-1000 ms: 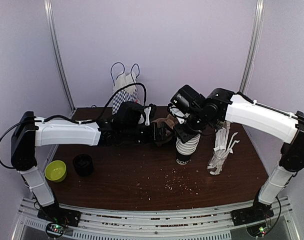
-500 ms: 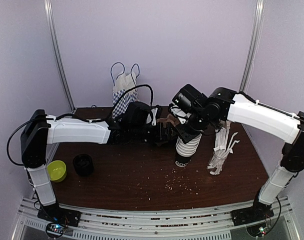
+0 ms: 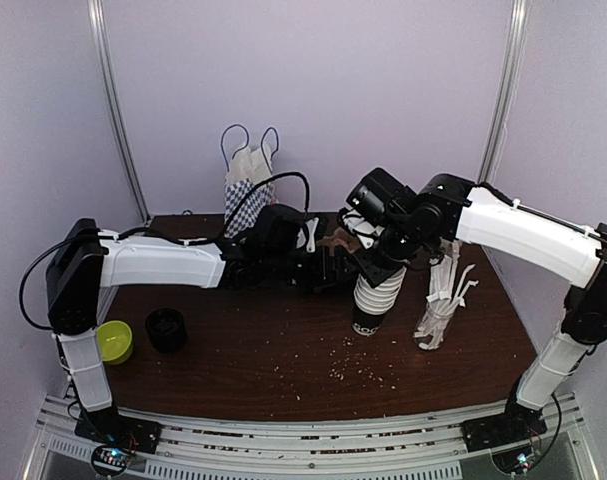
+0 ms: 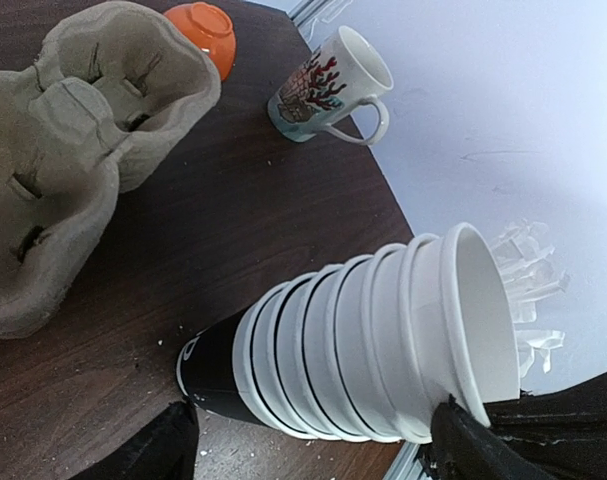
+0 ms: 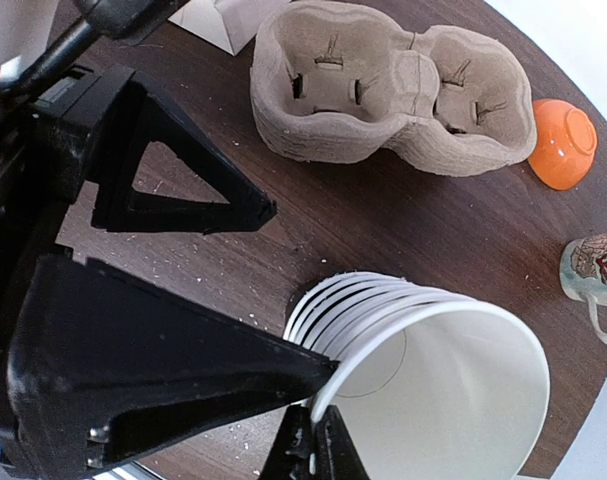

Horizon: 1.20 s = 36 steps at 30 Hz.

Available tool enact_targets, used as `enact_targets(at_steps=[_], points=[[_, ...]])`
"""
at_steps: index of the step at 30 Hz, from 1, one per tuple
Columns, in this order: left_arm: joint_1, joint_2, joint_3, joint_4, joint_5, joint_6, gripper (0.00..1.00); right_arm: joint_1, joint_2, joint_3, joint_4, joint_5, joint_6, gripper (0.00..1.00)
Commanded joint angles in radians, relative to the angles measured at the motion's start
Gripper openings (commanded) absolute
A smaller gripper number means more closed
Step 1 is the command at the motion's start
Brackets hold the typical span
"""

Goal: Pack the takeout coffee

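I read the right gripper (image 5: pixel 318 410) as clamped on the rim of the top cup (image 5: pixel 453 400) in the stack of cups (image 4: pixel 363 350); the stack leans over with its black base just above the table (image 3: pixel 283 370). The left gripper (image 4: pixel 308 452) stands wide open and holds nothing, its 2 fingers near the stack's upper part (contact not clear to me). The 2-hole carrier (image 5: pixel 383 90) lies holes-up just behind the stack, apart from it, and the glass of straws (image 3: pixel 438 310) stands near the stack's right.

Carrier tray (image 4: pixel 43 200) cut by left edge; mug (image 5: pixel 591 272) by right.
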Motion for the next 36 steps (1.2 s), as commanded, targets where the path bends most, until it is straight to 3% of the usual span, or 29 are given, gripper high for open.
enact_targets(at_steps=[1,36], points=[[-0.008,0.031,0.034,0.085,0.027,-0.002,0.82,0.01,-0.034,0.003,0.025,-0.046,-0.015,0.0],[-0.014,0.078,0.028,0.046,0.025,0.016,0.74,0.01,-0.082,0.094,-0.004,0.021,0.007,0.0]])
